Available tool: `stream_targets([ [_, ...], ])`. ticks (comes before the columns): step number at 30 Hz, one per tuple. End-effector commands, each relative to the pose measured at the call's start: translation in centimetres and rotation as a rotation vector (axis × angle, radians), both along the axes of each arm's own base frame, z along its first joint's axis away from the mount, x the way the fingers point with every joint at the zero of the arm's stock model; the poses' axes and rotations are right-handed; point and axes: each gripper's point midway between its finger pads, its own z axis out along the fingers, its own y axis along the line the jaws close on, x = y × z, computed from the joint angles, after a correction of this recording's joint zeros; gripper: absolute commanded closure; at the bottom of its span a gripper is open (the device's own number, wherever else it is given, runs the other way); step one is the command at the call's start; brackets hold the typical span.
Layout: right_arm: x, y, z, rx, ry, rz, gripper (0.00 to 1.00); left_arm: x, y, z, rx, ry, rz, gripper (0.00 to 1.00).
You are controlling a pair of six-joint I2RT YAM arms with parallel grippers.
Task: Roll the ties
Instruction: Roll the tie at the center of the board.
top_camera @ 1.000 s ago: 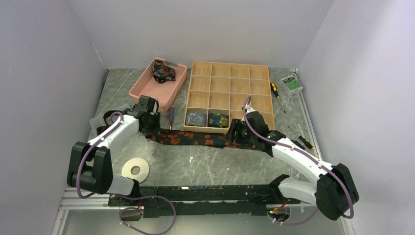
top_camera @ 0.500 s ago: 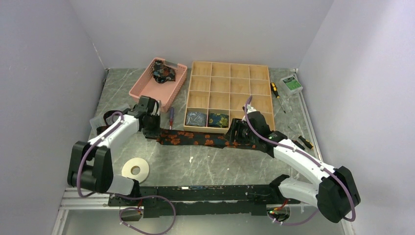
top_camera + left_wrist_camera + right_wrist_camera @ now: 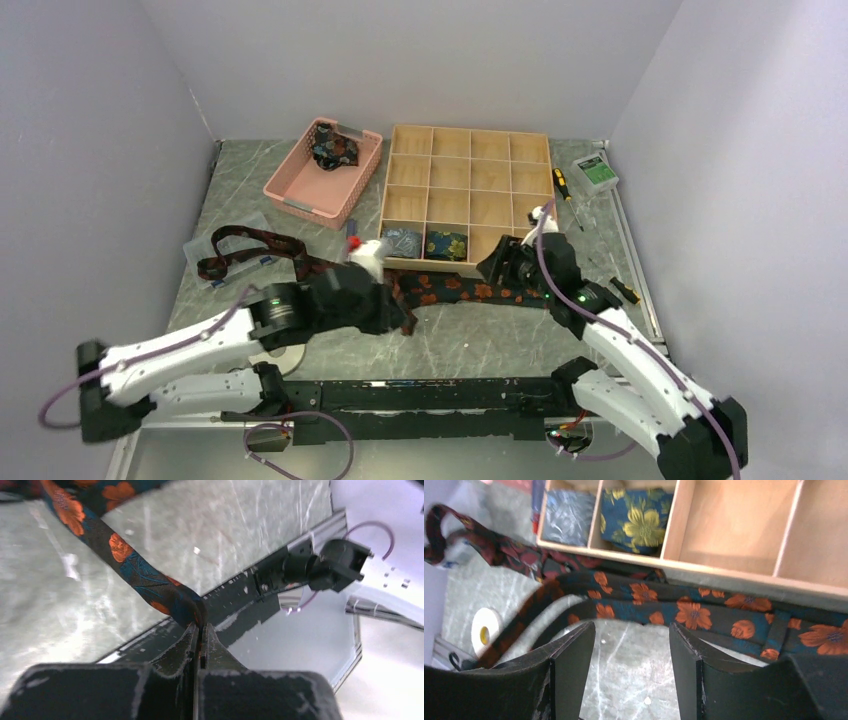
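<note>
A dark navy tie with orange flowers point(image 3: 470, 291) lies along the front of the wooden tray. My left gripper point(image 3: 403, 315) is shut on one end of it and holds that end doubled back above the table; the left wrist view shows the tie point(image 3: 125, 565) running up from the closed gripper point(image 3: 200, 627). My right gripper point(image 3: 503, 268) is open and empty over the tie's wide part. In the right wrist view the tie point(image 3: 694, 614) lies just beyond the open gripper point(image 3: 629, 652). A maroon tie point(image 3: 250, 243) lies loose at the left.
The wooden grid tray point(image 3: 470, 160) holds two rolled ties point(image 3: 403, 242) point(image 3: 446, 245) in its front row. A pink basket point(image 3: 300, 190) at the back left holds another tie. Screwdrivers point(image 3: 563, 185) and a small box point(image 3: 596, 172) lie at the right. A white tape ring point(image 3: 486, 625) lies near the front left.
My left arm has swung from the far left to the middle front, carrying the tie's end with it and folding the tie over. My right gripper has shifted slightly right.
</note>
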Motion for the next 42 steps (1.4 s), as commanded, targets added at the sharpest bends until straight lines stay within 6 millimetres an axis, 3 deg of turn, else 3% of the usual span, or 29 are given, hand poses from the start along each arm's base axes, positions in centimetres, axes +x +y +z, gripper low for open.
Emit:
stream_targets([
  [1,0.8,-1.6,3.3,0.026,-0.124,-0.078,0.39,-0.6,-5.6,3.4,-0.017,-0.029,0.038,0.97],
  [2,0.8,-1.4,3.4,0.035,-0.122,-0.075,0.39,-0.2,-5.3,3.3,0.025,-0.042,0.065,0.97],
  [4,0.6,-1.0,2.9,0.051,-0.094,-0.067,0.39,0.8,-2.7,1.6,0.097,-0.043,0.191,0.97],
  [8,0.4,-1.0,1.1,0.055,-0.020,-0.090,0.39,2.3,6.4,-2.4,0.170,-0.007,0.486,0.97],
  [10,0.4,-1.9,-0.4,0.026,0.027,-0.151,0.39,2.4,10.4,-4.5,0.206,0.020,0.606,0.97],
  [13,0.6,-4.7,-3.5,-0.042,0.103,-0.286,0.40,2.3,12.2,-6.7,0.172,0.042,0.683,0.97],
  [19,1.2,-6.7,-9.0,-0.096,0.258,-0.376,0.45,2.2,11.5,-11.1,0.195,0.081,0.687,0.97],
  [23,0.3,-7.7,-12.3,-0.098,0.457,-0.453,0.44,2.6,10.9,-10.9,0.218,0.040,0.635,0.97],
  [27,-2.8,-10.9,-15.1,-0.073,0.649,-0.623,0.41,2.6,9.0,-10.4,0.215,0.011,0.520,0.97],
  [31,-4.1,-14.9,-15.5,-0.067,0.687,-0.796,0.40,1.6,5.4,-10.5,0.148,0.037,0.342,0.97],
  [35,-3.7,-18.8,-14.5,-0.108,0.657,-0.958,0.40,0.4,1.6,-10.0,0.061,0.071,0.177,0.97],
  [40,-3.1,-24.8,-14.0,-0.136,0.650,-1.156,0.42,0.2,-0.4,-9.6,0.085,0.055,0.054,0.97],
  [42,-2.1,-26.5,-13.2,-0.147,0.607,-1.195,0.44,0.3,-0.9,-10.3,0.086,0.067,0.028,0.97],
])
